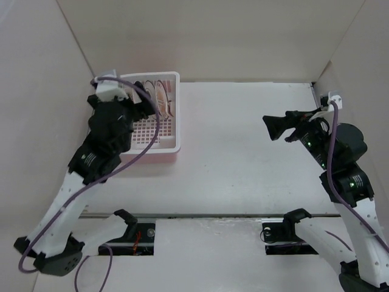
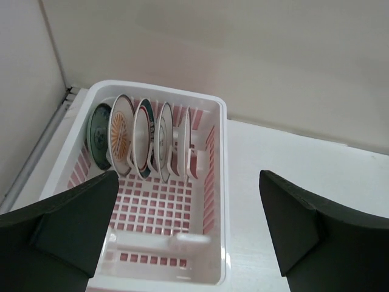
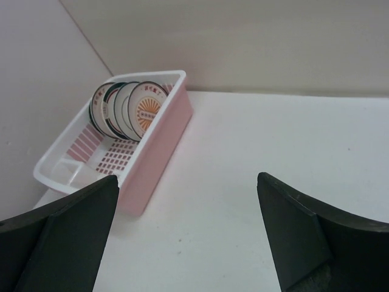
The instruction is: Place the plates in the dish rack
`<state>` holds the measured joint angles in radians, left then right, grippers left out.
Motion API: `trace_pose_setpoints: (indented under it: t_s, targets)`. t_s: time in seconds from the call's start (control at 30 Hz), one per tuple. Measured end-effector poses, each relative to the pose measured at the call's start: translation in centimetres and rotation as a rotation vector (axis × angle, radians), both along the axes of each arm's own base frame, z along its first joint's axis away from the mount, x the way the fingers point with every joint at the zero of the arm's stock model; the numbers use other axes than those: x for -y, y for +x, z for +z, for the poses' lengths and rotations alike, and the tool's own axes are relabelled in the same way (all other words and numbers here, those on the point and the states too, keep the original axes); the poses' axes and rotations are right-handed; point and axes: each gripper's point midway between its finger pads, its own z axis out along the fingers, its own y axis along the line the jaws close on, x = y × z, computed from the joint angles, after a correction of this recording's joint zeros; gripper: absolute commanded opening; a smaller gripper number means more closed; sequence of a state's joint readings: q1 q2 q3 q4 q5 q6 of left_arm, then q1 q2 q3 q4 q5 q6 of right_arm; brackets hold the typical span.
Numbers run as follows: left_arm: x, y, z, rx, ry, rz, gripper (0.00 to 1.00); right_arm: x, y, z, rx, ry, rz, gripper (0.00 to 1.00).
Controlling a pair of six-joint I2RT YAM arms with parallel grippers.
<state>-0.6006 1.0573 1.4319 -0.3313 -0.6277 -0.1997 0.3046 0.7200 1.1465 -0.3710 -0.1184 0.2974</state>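
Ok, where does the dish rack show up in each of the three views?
Top external: the rack is at upper left, partly under the left arm.
Left wrist: the rack is left of centre, seen from above its near end.
Right wrist: the rack is at upper left, its pink long side showing.
Shared landmark: the plates standing on edge at its far end.

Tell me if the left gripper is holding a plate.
No, the left gripper is open and empty above the dish rack, where the plates stand upright.
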Motion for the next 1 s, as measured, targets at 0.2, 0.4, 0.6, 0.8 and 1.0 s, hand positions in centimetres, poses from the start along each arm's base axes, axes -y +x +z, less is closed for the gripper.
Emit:
trace_pose_setpoints:
  t_s: [0.2,0.4,0.6,0.8,1.0]
  targets:
    - [-2.9,-6.4,-0.8,0.053,-0.101,-0.060,1.00,0.9,-1.2,-0.2,-0.001,-0.008,-0.040,1.00]
    - [-4.4,-9.8,-3.1,0.073,-0.127,-0.107,1.00,2.6,-3.0,0.6,0.053,0.011,-0.099,1.00]
    - [-4.2,-9.8,-4.8,0.028,-0.100,-0.117,1.00,2.9,-3.0,0.2,0.044,0.007,-0.123,1.00]
    - [-3.8,-9.7,-5.2,0.012,-0.092,-0.135,1.00,3.0,-2.9,0.1,0.039,0.006,-0.130,1.00]
    - [-3.5,-9.8,-5.2,0.010,-0.093,-0.153,1.00,2.6,-2.5,-0.4,0.022,-0.003,-0.118,1.00]
